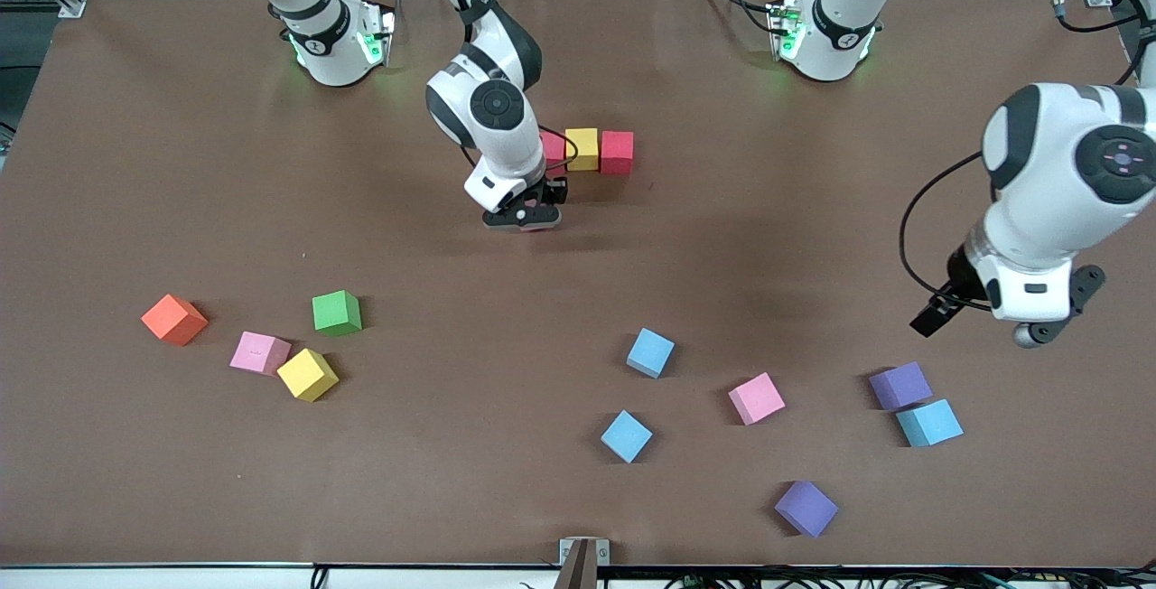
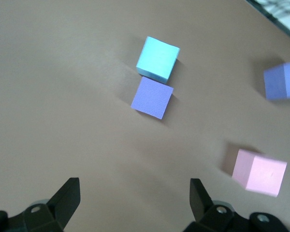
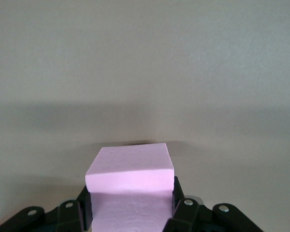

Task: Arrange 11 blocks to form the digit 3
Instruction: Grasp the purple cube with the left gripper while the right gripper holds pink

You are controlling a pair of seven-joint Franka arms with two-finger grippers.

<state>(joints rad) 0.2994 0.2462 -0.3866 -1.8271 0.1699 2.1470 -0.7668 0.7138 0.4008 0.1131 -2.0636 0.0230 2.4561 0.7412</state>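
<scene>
Near the robots' bases, mid-table, sits a short row of three touching blocks: a red one point(image 1: 553, 150) half hidden by the right arm, a yellow one point(image 1: 582, 148), another red one point(image 1: 617, 152). That is all of the digit 3 so far.

Right gripper point(image 1: 524, 215) is low over the table, just on the camera side of that row's hidden red end. Its fingers point(image 3: 180, 210) pinch a pink block point(image 3: 130, 191) between them — clear in the right wrist view, barely visible from the front.

Left gripper point(image 1: 980, 318) hangs over the left arm's end of the table, above bare mat just up from the purple/light-blue pair. Fingers point(image 2: 65, 198) spread wide, nothing between them.

Loose blocks:
- right arm's end: orange point(image 1: 174, 319), green point(image 1: 337, 313), pink point(image 1: 260, 352) touching a yellow one point(image 1: 308, 374)
- middle, nearer the camera: two light blue point(image 1: 650, 352) point(image 1: 626, 435), apart
- toward the left arm's end: pink point(image 1: 757, 397), purple point(image 1: 900, 386) touching light blue point(image 1: 929, 423), and a lone purple point(image 1: 806, 508) nearest the camera

Left wrist view shows that purple point(image 2: 152, 97) and light blue point(image 2: 157, 56) pair corner to edge, plus the pink one point(image 2: 259, 171) and the lone purple one point(image 2: 282, 80) at the frame edge — that last one cut off.
</scene>
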